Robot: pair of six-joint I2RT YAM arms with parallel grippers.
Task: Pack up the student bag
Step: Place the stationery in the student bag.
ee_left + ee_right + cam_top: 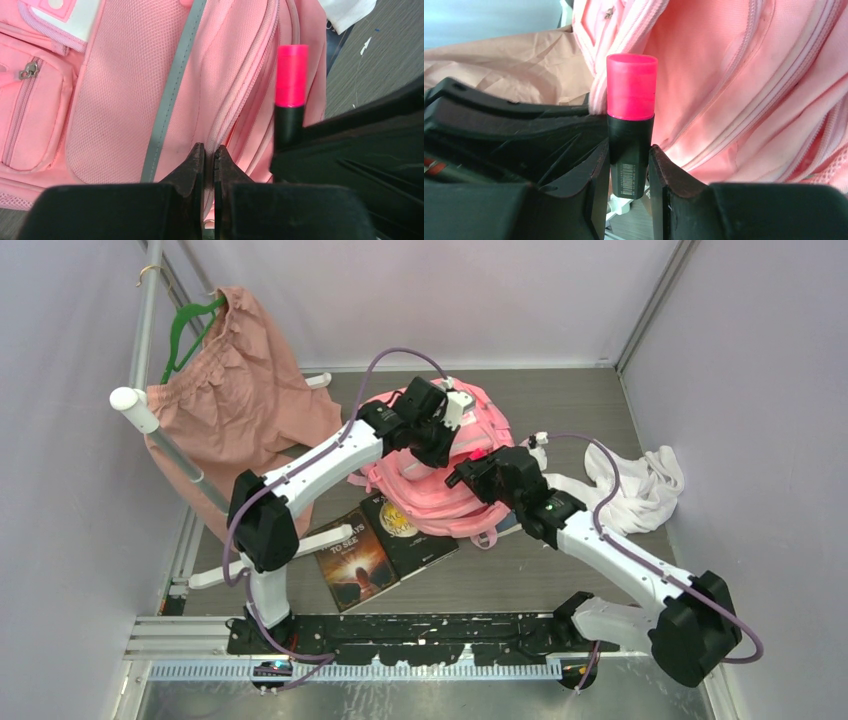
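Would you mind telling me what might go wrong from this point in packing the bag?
1. The right gripper holds the highlighter low on its black barrel; pressed against fabric, it could tilt or slip.
2. An opening shows on the student bag at the zipper seam beside the shut left gripper, but the highlighter may be blocked.

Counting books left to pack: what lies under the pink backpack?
A dark book with a gold emblem has its far end tucked under the student bag; a second book lies beside it, uncovered. Anything else beneath the bag is hidden.
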